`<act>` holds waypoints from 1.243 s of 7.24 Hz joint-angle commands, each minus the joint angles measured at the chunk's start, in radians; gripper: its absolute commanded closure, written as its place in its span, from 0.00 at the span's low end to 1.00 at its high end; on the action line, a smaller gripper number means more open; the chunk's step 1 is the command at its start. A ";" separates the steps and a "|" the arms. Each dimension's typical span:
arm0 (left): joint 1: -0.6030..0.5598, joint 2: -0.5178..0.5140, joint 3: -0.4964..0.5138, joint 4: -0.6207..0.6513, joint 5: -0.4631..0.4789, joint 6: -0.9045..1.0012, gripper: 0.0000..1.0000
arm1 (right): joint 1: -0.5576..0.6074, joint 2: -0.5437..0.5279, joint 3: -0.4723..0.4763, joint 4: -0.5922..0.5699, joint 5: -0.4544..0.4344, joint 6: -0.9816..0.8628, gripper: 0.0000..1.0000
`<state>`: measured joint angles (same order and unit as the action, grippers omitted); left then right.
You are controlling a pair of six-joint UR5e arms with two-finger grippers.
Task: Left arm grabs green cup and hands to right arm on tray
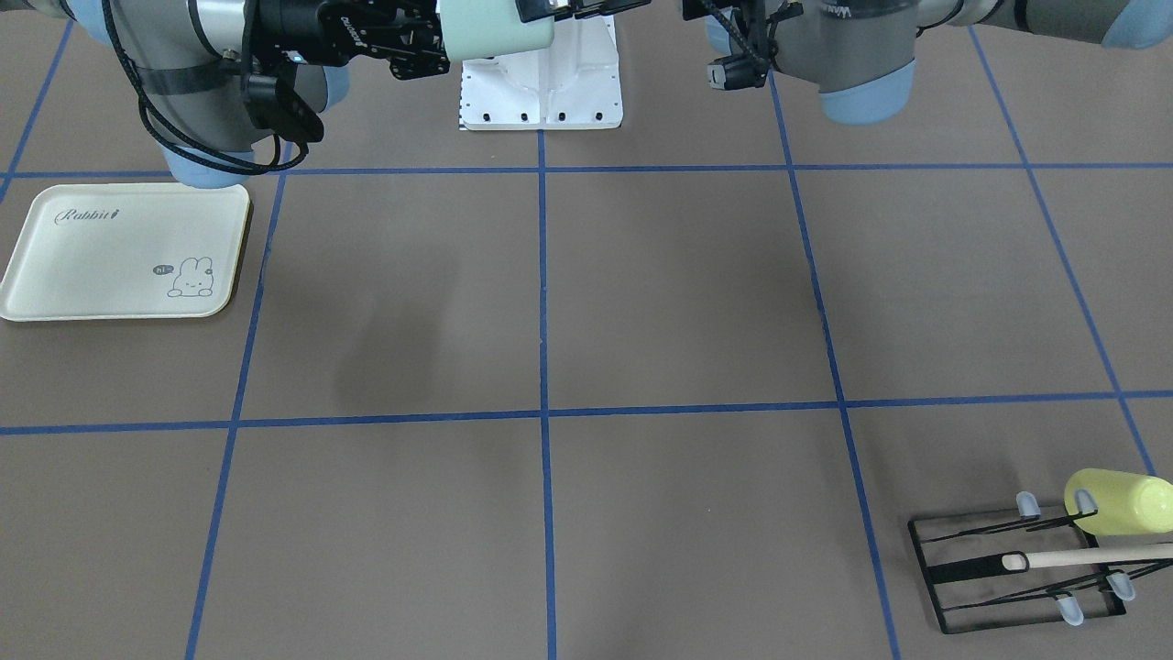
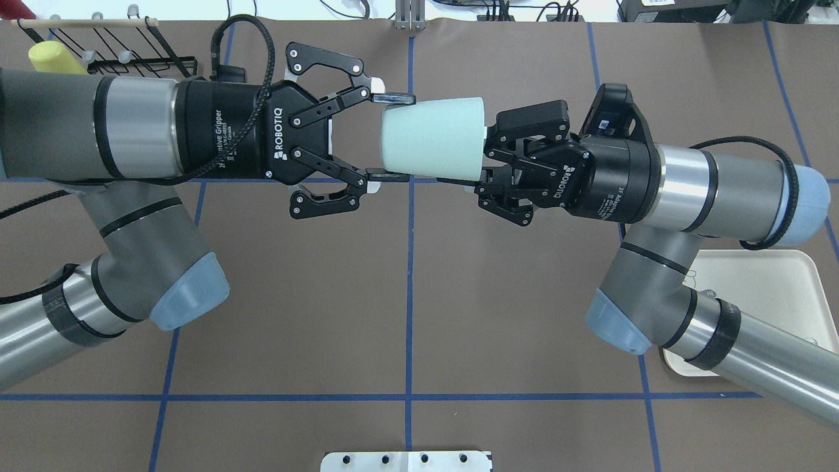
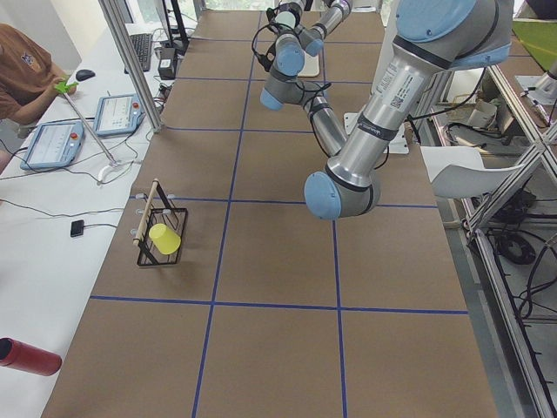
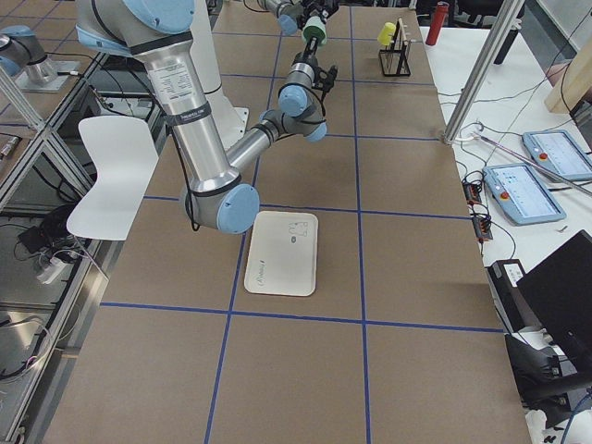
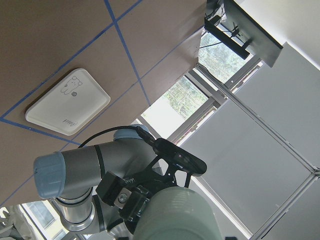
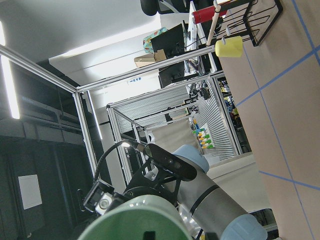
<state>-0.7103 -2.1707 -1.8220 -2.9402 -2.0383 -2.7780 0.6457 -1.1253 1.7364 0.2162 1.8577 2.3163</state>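
The green cup (image 2: 432, 137) lies on its side in the air between both grippers, high above the table's middle; it also shows in the front view (image 1: 495, 27). My left gripper (image 2: 391, 137) has its two pads against the cup's narrow base end, one on each side. My right gripper (image 2: 486, 157) is still part open around the cup's wide rim, opposite the left one. The cup fills the bottom of the left wrist view (image 5: 175, 215) and the right wrist view (image 6: 135, 222). The cream tray (image 1: 119, 252) lies flat with nothing on it on the right arm's side, partly under the right arm in the overhead view (image 2: 773, 275).
A black wire rack (image 1: 1008, 568) with a wooden stick and a yellow cup (image 1: 1123, 501) on it stands at the far corner on the left arm's side. The robot's white base plate (image 1: 541, 82) sits at the table's near edge. Blue tape lines cross the brown table.
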 commanded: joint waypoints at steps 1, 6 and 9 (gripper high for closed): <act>0.002 0.002 0.000 0.000 0.000 0.001 1.00 | 0.000 -0.001 0.003 0.000 0.000 0.000 0.91; -0.006 0.009 -0.028 0.004 -0.011 0.014 0.00 | -0.003 -0.005 0.008 0.002 -0.011 0.023 1.00; -0.070 0.109 -0.083 0.013 -0.034 0.047 0.00 | 0.003 -0.072 0.037 0.002 -0.009 0.022 1.00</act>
<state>-0.7442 -2.0943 -1.8931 -2.9342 -2.0556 -2.7505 0.6468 -1.1611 1.7578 0.2178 1.8476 2.3406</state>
